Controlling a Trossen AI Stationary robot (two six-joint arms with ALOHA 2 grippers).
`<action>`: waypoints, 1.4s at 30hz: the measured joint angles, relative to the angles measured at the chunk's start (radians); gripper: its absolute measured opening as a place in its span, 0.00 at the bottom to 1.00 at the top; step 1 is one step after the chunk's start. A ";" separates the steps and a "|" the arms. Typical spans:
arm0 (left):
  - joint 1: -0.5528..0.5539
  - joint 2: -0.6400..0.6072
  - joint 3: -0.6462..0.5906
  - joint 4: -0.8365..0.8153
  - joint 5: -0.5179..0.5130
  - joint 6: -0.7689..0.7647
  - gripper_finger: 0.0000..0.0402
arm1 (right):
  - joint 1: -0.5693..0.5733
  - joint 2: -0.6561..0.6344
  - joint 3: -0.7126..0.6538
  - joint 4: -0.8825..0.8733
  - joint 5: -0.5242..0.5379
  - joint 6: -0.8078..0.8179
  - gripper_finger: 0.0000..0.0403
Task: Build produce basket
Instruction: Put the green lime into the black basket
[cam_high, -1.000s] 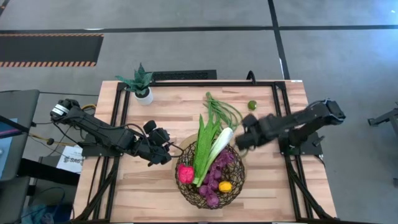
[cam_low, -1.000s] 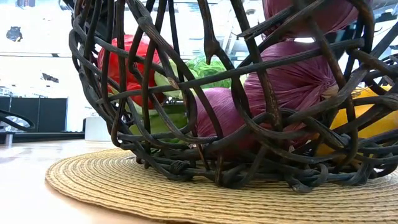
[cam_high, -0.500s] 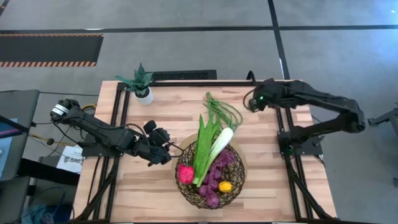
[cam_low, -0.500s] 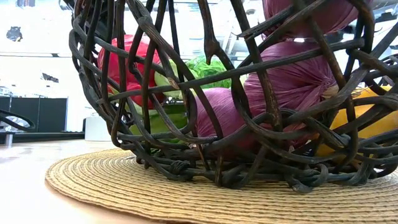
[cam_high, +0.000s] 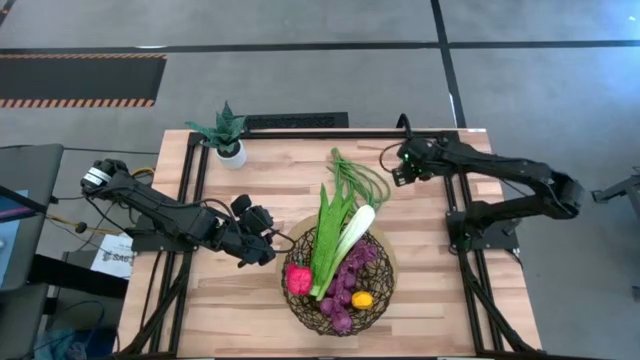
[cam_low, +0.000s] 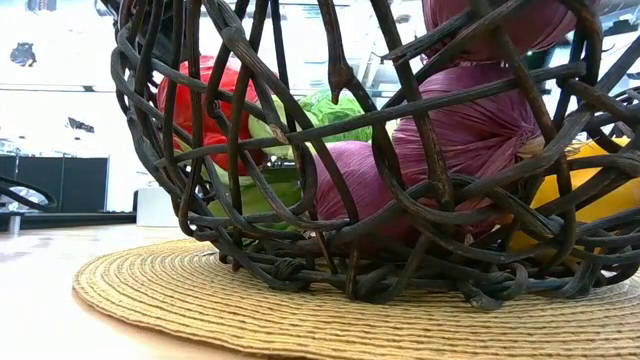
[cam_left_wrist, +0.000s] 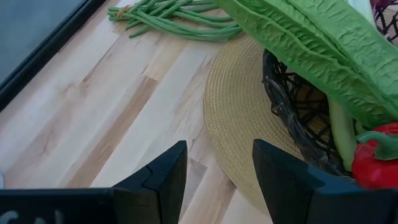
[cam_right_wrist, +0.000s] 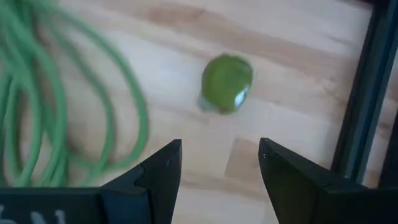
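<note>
We see the basket (cam_high: 338, 290) on a round straw mat (cam_low: 300, 310) at the near middle of the wooden table (cam_high: 270, 180). Inside it lie the red onions (cam_high: 345, 285), the red pepper (cam_high: 298, 278) and the yellow lemon (cam_high: 362, 299). The leek (cam_high: 350, 235) and the green leafy stalk (cam_high: 328, 235) rest in the basket and lean out over its far rim. The loop of green beans (cam_high: 362, 177) lies on the table just beyond the basket; from above we cannot tell if it touches the leafy stalk.

The right gripper (cam_high: 400, 172) is at the far right part of the table, close to the beans. Its fingers (cam_right_wrist: 158, 177) stand apart and hold nothing. In the right wrist view the small green lime (cam_right_wrist: 227, 83) lies on the wood in front of them, not touched, with the beans to one side.

The left gripper (cam_high: 268, 250) waits just beside the left rim of the basket, well above the table. Its fingers (cam_left_wrist: 165, 177) are also apart and empty, pointing at the edge of the mat.

A small potted plant (cam_high: 226, 135) stands at the far left of the table, well apart from the basket.
</note>
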 joint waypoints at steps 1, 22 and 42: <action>0.000 0.000 0.000 0.000 0.000 -0.007 0.43 | -0.025 0.014 0.000 0.014 -0.015 -0.009 0.57; 0.000 0.000 0.000 0.000 0.001 -0.017 0.43 | -0.200 0.355 0.000 0.224 -0.150 -0.132 0.57; 0.000 0.000 0.000 0.000 0.000 -0.016 0.43 | -0.238 0.402 0.157 0.182 -0.051 -0.244 0.57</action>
